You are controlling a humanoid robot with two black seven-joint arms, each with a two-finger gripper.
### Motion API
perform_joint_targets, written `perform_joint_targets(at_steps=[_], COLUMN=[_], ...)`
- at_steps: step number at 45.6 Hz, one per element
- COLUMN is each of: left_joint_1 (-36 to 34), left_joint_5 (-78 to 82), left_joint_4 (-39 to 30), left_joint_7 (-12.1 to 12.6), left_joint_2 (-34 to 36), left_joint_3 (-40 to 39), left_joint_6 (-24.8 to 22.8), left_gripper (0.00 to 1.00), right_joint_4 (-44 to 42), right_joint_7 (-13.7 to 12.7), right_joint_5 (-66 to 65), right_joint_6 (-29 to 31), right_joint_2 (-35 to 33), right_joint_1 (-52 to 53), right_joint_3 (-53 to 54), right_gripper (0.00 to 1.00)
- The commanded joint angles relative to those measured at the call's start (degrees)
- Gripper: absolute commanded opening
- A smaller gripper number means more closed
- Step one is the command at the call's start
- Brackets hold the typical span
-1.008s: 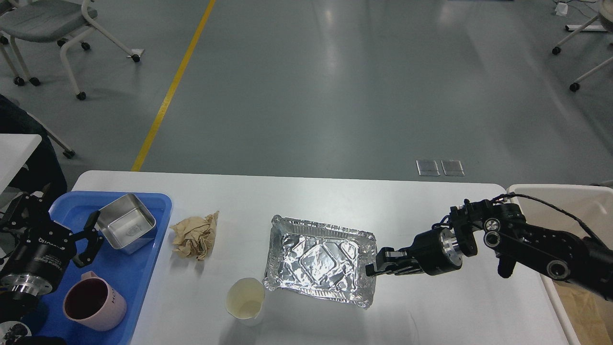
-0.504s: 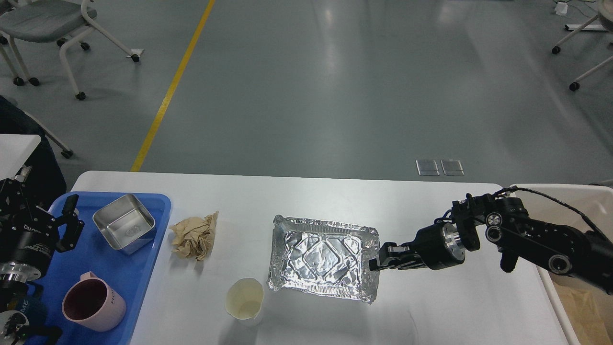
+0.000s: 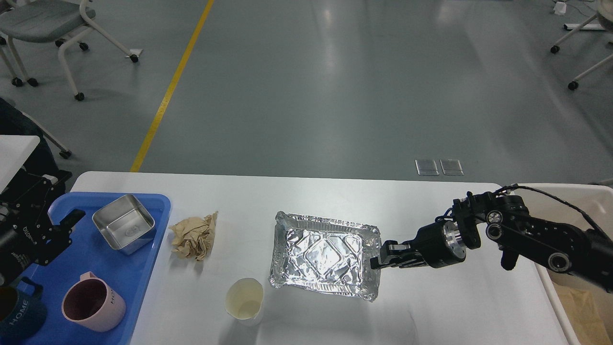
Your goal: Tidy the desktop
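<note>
The white desktop (image 3: 306, 196) holds a crumpled brown paper ball (image 3: 194, 235), a pale paper cup (image 3: 245, 299) and a crinkled foil tray (image 3: 323, 254) at its middle. My right gripper (image 3: 378, 256) reaches in from the right and is shut on the foil tray's right rim. My left gripper (image 3: 64, 225) is open and empty over the left edge of the blue plastic tray (image 3: 139, 282), left of a steel box (image 3: 124, 229).
On the blue tray also stand a pink mug (image 3: 93, 302) and a dark blue mug (image 3: 14, 316). A white bin (image 3: 565, 194) stands at the table's right end, behind my right arm. Chairs stand on the floor beyond.
My left gripper has risen a little, beside the steel box. The foil tray has shifted slightly to the right in my right gripper.
</note>
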Motion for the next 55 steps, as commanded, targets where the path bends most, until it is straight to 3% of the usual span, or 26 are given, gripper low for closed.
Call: perform_joint_targets(at_steps=[1, 18, 29, 40, 50, 55], left_joint_1=[-0.01, 0.07, -0.01, -0.19, -3.44, -5.72], left_joint_5=[5.38, 20.76, 23.06, 22.44, 22.53, 22.44], left_joint_4=[-2.07, -2.42, -2.95, -4.09, -8.13, -9.1], left_joint_7=[-0.03, -0.38, -3.54, -3.9, -2.41, 0.58], left_joint_2=[6.7, 19.1, 28.06, 29.56, 29.39, 28.6], left_joint_3=[5.35, 13.88, 13.88, 13.71, 13.09, 13.09], left_joint_6=[-0.04, -0.65, -2.5, -1.97, -1.88, -1.53], left_gripper=[0.96, 0.96, 0.96, 0.96, 0.96, 0.96], right_joint_4=[-1.74, -3.49, -3.49, -3.06, -2.97, -2.79], right_joint_7=[0.0, 0.26, 0.26, 0.26, 0.26, 0.26], right_joint_5=[2.1, 6.58, 7.55, 7.55, 7.55, 7.46], right_joint_6=[0.18, 0.62, 0.62, 0.44, 0.0, -0.08], right_joint_2=[0.15, 0.5, 0.24, 0.15, -0.02, -0.11], right_joint_1=[0.91, 3.55, 4.43, 4.43, 4.43, 4.43], right_joint_3=[-0.26, -6.49, -7.46, -7.38, -7.38, -7.38], right_gripper=[0.0, 0.0, 0.0, 0.0, 0.0, 0.0])
